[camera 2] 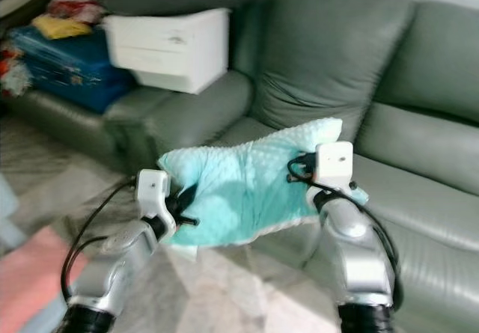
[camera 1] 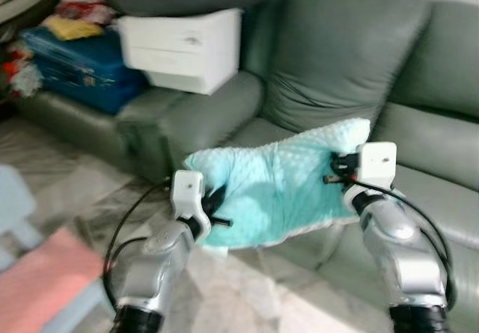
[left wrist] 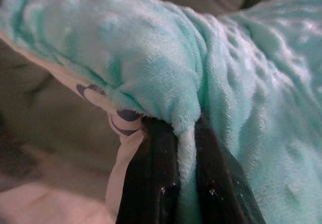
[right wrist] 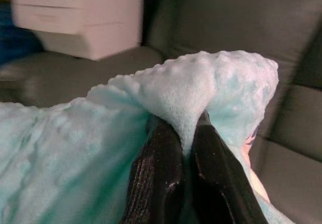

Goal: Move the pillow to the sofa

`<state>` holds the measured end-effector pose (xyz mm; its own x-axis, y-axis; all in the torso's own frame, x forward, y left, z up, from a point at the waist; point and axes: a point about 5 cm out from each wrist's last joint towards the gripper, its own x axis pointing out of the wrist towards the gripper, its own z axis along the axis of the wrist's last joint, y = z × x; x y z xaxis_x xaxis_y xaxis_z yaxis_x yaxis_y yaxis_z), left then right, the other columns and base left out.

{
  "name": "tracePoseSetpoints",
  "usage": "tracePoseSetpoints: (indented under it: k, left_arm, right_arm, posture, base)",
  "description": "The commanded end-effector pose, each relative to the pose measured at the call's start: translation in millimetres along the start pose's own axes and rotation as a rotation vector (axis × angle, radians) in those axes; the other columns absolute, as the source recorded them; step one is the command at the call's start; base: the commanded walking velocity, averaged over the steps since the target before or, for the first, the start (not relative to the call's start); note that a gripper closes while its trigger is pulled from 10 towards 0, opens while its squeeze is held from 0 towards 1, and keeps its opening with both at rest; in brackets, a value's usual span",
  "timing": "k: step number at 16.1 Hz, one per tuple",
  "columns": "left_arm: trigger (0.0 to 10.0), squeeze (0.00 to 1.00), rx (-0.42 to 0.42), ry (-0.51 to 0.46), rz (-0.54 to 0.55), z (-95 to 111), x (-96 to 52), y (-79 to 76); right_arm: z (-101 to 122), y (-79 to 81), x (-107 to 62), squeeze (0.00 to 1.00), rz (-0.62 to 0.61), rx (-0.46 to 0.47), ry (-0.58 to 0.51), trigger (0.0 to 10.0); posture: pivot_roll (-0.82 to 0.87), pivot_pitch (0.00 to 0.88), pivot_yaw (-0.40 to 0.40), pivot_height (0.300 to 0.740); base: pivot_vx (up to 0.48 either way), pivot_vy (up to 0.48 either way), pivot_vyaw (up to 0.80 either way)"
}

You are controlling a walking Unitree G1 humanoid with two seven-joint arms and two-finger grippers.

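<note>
A mint-green pillow (camera 1: 281, 183) with a dotted plush cover hangs in the air in front of the grey sofa (camera 1: 337, 63), stretched between both arms. My left gripper (camera 1: 218, 209) is shut on its near left edge; the wrist view has the black fingers (left wrist: 151, 183) pinching a fold of the pillow (left wrist: 176, 78). At its right edge my right gripper (camera 1: 337, 170) is shut on it too, the fingers (right wrist: 156, 178) clamping a bunched corner of the pillow (right wrist: 196, 93). The pillow hovers over the floor in front of the sofa's seat cushion (camera 1: 441, 191).
On the sofa's left section sit a white drawer unit (camera 1: 183, 45), a blue case (camera 1: 82, 67) and red and yellow bundles (camera 1: 78, 15). A pink and pale blue piece of furniture (camera 1: 41, 273) stands on the marble floor (camera 1: 247, 295) at my near left.
</note>
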<state>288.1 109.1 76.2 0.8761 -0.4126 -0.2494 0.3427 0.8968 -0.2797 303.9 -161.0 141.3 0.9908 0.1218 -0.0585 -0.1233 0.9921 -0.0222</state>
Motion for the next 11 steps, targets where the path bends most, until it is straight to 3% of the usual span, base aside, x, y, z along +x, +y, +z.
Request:
tracePoseSetpoints:
  k: [1,2,11]
  left_arm:
    - [10.0,0.0,0.017,-0.02,-0.019,6.8,3.1,-5.1]
    - [10.0,0.0,0.018,-0.02,-0.02,6.8,3.2,-5.2]
    - [10.0,0.0,0.019,-0.082,-0.054,15.2,4.3,-10.1]
  right_arm:
    - [7.7,-1.9,0.6,0.0,-0.001,-0.015,-0.025,10.0]
    - [7.2,-2.2,0.7,0.0,-0.001,-0.016,-0.021,10.0]
    - [1.0,-2.6,1.5,0.0,-0.006,-0.037,0.02,10.0]
  posture:
    - [-0.21,0.0,0.011,0.74]
    - [-0.21,0.0,0.011,0.74]
    - [-0.21,0.0,0.014,0.74]
  base:
    - [0.0,0.48,0.0]
    - [0.0,0.48,0.0]
    - [0.0,0.0,0.0]
